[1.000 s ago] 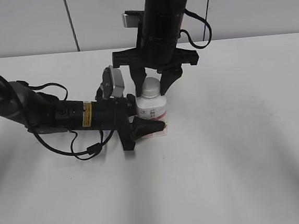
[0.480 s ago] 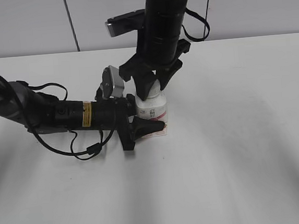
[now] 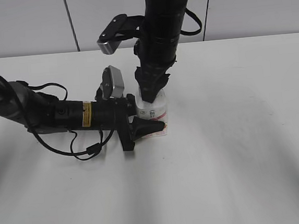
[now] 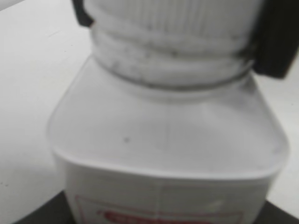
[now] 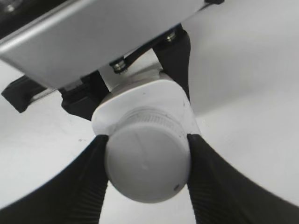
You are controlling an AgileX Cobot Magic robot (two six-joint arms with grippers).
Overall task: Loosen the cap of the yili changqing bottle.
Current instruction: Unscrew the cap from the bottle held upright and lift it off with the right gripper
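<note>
Exterior camera looking down at a slant across the white desk (image 3: 237,151), left wrist camera pressed close to the bottle (image 4: 168,154) side-on, right wrist camera staring straight down onto its cap (image 5: 147,161), all sharing that bottle

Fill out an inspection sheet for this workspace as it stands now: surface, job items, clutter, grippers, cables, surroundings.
Surface: white table, bare apart from the arms and the bottle.
Job's things: yili changqing bottle upright near the table's middle; cap on its neck, seated over the ribbed thread.
Clutter: nothing seen.
Grippers: left gripper lies low and clamps the bottle's body from the side; right gripper comes from above, ribbed pads pressed on opposite sides of the cap.
Cables: black cable loops on the table beside the left arm; another runs along the right arm.
Surroundings: pale panelled wall behind the table.
</note>
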